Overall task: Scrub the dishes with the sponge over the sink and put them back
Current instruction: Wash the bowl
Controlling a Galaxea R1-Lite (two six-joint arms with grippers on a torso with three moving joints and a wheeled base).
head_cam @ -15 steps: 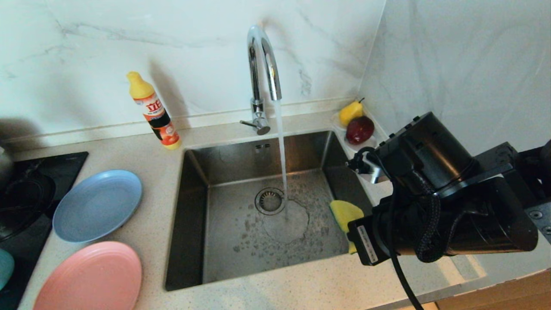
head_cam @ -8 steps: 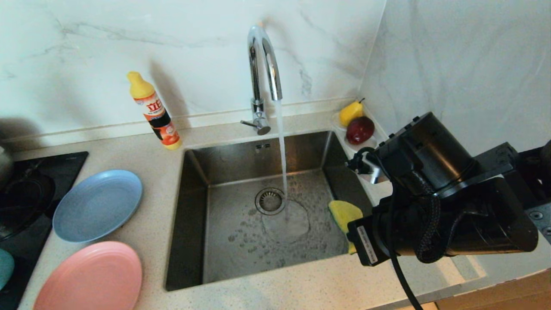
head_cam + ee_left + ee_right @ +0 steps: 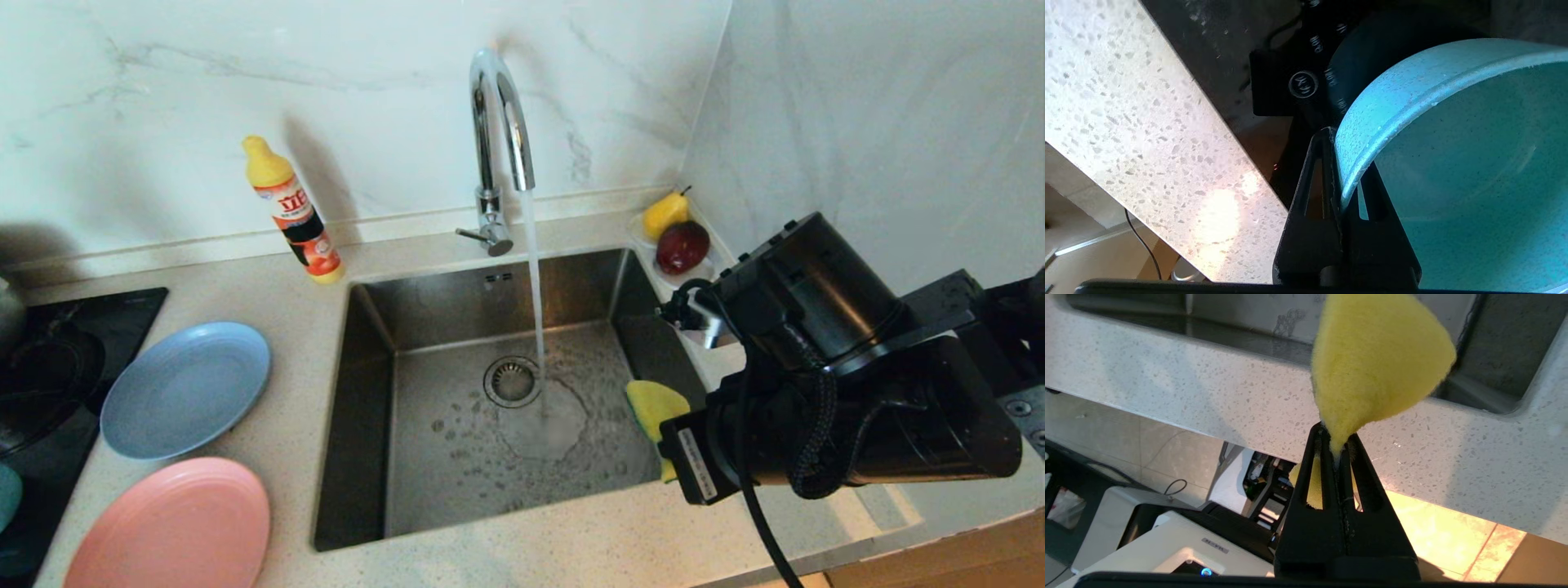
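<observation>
Pinching the rim of the teal bowl [image 3: 1453, 163] between its pressed-together fingers [image 3: 1314, 183], our left gripper [image 3: 1341, 196] filled the lower middle of the left wrist view, one finger outside the bowl's wall and the other inside. The bowl occupied the right half of that frame, over the black stovetop [image 3: 1216, 53], with the speckled counter [image 3: 1126, 122] running diagonally across the left. In the head view only a sliver of the bowl [image 3: 6, 498] showed at the far left edge, low down, and we could not see the left gripper there.

Our right gripper [image 3: 1337, 451] was clamped on the sponge [image 3: 1376, 359], whose yellow foam fanned out above the fingertips in the upper middle of the right wrist view. In the head view the sponge [image 3: 653, 404] sat at centre right, poking out from behind our right arm's black housing, over the right edge of the sink [image 3: 367, 392].

The pink plate [image 3: 171, 527] lay at the lower left of the head view, and the grey-blue plate [image 3: 186, 388] just above it, both flat on the counter to the left of the sink. Water ran from the faucet [image 3: 498, 139] at top centre onto the basin floor beside the drain [image 3: 512, 380]. A detergent bottle [image 3: 292, 211] stood at upper left of the sink, and a pear [image 3: 665, 212] and a dark red fruit [image 3: 682, 247] rested on a white saucer [image 3: 645, 237] near the corner at upper right of it.
</observation>
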